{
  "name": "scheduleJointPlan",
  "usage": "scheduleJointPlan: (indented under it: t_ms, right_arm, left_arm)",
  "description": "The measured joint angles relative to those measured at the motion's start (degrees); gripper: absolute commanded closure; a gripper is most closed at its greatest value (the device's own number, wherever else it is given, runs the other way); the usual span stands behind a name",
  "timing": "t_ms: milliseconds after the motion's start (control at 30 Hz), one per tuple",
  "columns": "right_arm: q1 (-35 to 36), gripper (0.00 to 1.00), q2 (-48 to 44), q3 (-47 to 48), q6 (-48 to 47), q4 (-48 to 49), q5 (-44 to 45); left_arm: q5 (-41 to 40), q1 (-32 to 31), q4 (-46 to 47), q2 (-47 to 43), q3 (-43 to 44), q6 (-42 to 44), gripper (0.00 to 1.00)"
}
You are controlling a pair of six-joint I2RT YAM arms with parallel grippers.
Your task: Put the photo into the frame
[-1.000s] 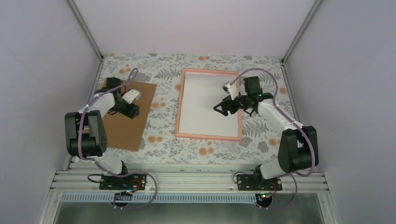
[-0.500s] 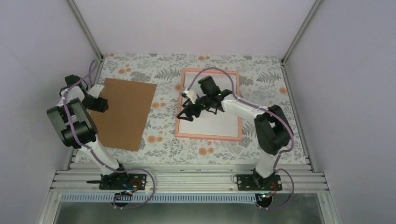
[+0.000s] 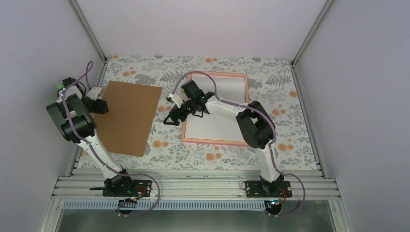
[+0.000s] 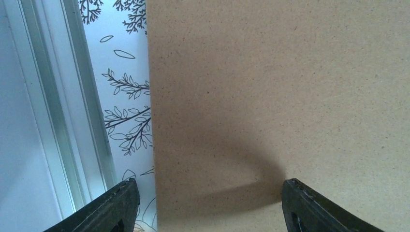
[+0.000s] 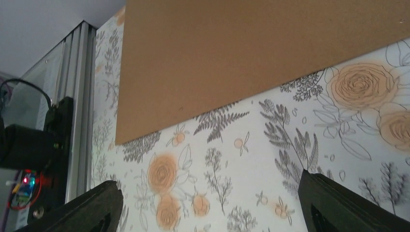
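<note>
Your flowered desk point(image 3: 290, 82) carries a brown board point(image 3: 130, 116) toward its left edge and the frame point(image 3: 215, 141) near the middle, long axis running near edge to far, with a white sheet point(image 3: 208, 126) inside. Your right hand point(image 3: 174, 120) hovers, jaws wide, just off the frame's left rim, facing the board. Your left hand point(image 3: 101, 106), also spread and empty, sits over the board's left edge. No printed picture shows in any view, so you cannot tell where the photo is or which way it lies; the right hand is nearer the frame
</note>
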Motion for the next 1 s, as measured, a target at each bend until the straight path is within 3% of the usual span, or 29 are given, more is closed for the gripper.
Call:
scheduleJointPlan:
  t_ms: [167,500,1000]
  right_arm:
    - [0.6,0.01,5.8,6.2,4.9,-1.6,-0.7]
    - [1.2,0.0,14.9,14.9,14.2,-6.9,-2.6]
    - [-5.0,0.04,12.5,11.3,21.8,-10.4,-3.1]
  left_arm:
    - [0.1,0.0,0.7,0.2,-0.4,-0.1,0.26]
    - [0.6,0.1,7.5,-3.2,-7.2,-0.3,0.27]
    - [4.9,-2.6,15.3,-13.0,-23.1,-5.7,0.34]
